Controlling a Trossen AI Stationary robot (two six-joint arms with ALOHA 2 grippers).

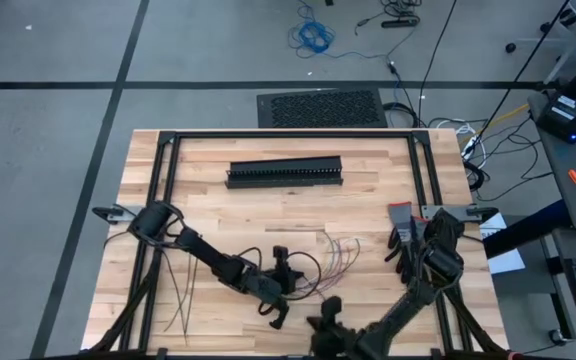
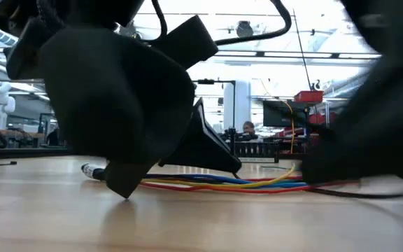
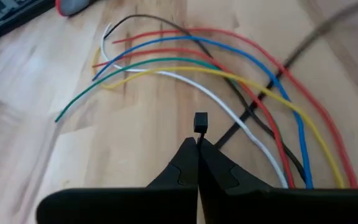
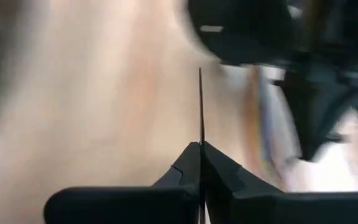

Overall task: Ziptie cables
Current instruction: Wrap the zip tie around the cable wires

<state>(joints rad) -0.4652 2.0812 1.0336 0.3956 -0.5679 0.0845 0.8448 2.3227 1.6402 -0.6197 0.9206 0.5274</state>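
High view: wooden worktop (image 1: 298, 215) w/ a black frame round it. Long black slotted duct (image 1: 285, 172) lies toward the far side, well apart from the rest. The cables (image 1: 340, 252), a loose fan of thin coloured wires, lie near the middle-front, between the two arms. Spare zipties (image 1: 176, 290) lie as thin dark strips at the left-front, beside the left arm's links.

Left gripper (image 1: 279, 283) sits low over the worktop just left of the cables. Left wrist view: jaws pressed together, pinching a ziptie (image 3: 200, 122) by its small square head end, which sticks out just past the tips. The cables (image 3: 229, 93) spread beyond it: red, blue, green, yellow, white, black, curving together on one side and splayed at the other. A dark strap crosses the wires at an angle, prob. the same ziptie's tail, but can't tell for sure.

Right gripper (image 1: 326, 318) is at the front edge, close to the left one. Right wrist view: jaws pressed together on a very thin dark strip (image 4: 200, 106) standing straight out from the tips; background blurred, the other arm dark beyond it.

Low view: the cables (image 2: 243, 184) lie flat on the worktop, running behind a big dark gripper body that fills the near left. Room w/ desks and monitors far behind.
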